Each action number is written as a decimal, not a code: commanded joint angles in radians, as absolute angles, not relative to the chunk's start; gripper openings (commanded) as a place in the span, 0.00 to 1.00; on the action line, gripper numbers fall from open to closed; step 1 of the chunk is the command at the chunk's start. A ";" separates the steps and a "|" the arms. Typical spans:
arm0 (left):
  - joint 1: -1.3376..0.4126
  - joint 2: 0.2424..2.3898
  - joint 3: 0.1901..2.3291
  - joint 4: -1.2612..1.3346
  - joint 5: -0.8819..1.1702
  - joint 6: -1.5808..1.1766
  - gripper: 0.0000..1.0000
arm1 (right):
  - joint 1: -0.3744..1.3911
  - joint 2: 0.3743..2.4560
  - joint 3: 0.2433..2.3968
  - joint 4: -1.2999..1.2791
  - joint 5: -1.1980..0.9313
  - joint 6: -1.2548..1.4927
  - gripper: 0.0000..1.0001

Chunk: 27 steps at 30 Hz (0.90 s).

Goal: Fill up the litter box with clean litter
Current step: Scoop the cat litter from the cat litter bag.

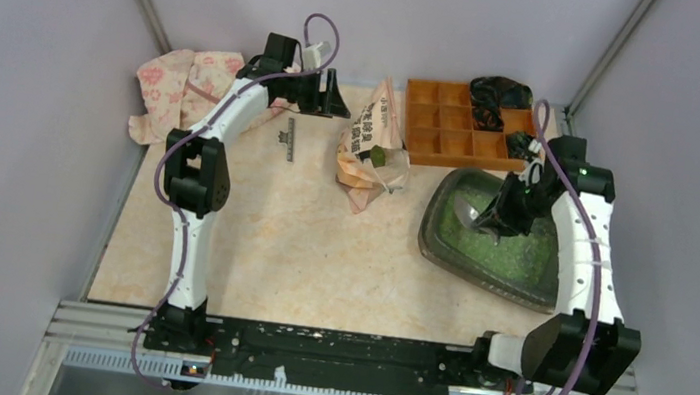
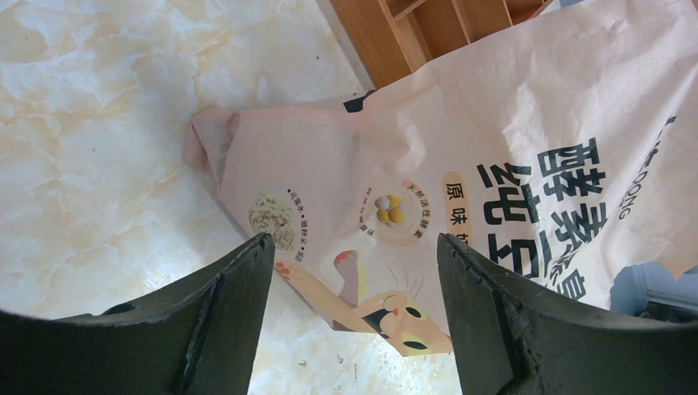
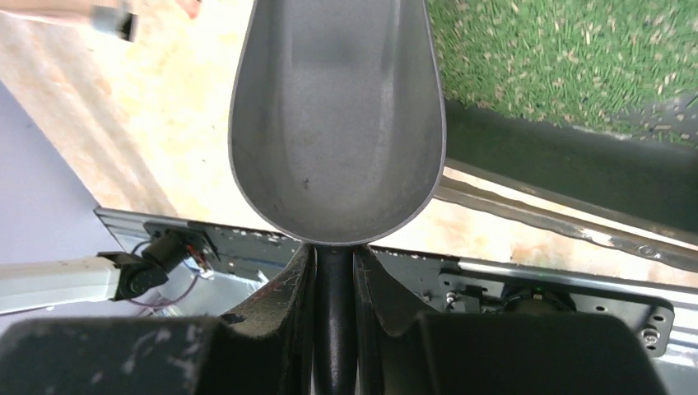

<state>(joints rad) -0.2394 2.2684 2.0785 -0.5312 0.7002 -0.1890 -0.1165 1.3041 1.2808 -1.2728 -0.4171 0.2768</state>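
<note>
A pink floral cloth (image 1: 183, 86) lies crumpled at upper left, a printed pink bag (image 1: 372, 150) slumps at upper centre of a marbled table (image 1: 270, 238), just left of an orange organiser (image 1: 451, 121) with a black tangle (image 1: 499, 97) at its upper right corner, and a grey scoop (image 1: 467, 210) sits at right.

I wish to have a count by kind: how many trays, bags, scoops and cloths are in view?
Trays: 2, the litter box and the orange organiser
Bags: 1, the printed bag
Scoops: 1, the grey scoop
Cloths: 1, the floral cloth
Total: 5

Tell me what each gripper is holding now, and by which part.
The right gripper holds the grey scoop by its handle, just behind the empty bowl. The left gripper is open near the pink bag and holds nothing.
</note>
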 commanded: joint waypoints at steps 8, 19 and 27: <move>-0.233 2.267 2.101 -0.542 0.674 -0.160 0.79 | 0.100 1.275 1.663 -1.278 -0.271 0.332 0.00; -0.233 2.283 2.103 -0.557 0.640 -0.160 0.79 | 0.406 1.379 1.658 -1.197 -0.050 0.247 0.00; -0.233 2.302 2.134 -0.584 0.610 -0.152 0.79 | 0.419 1.528 1.688 -1.150 -0.112 0.194 0.00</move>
<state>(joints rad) -0.2394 2.2726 2.0838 -0.5671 0.6289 -0.1783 0.4046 1.4788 1.6367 -1.2259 -0.0982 0.2340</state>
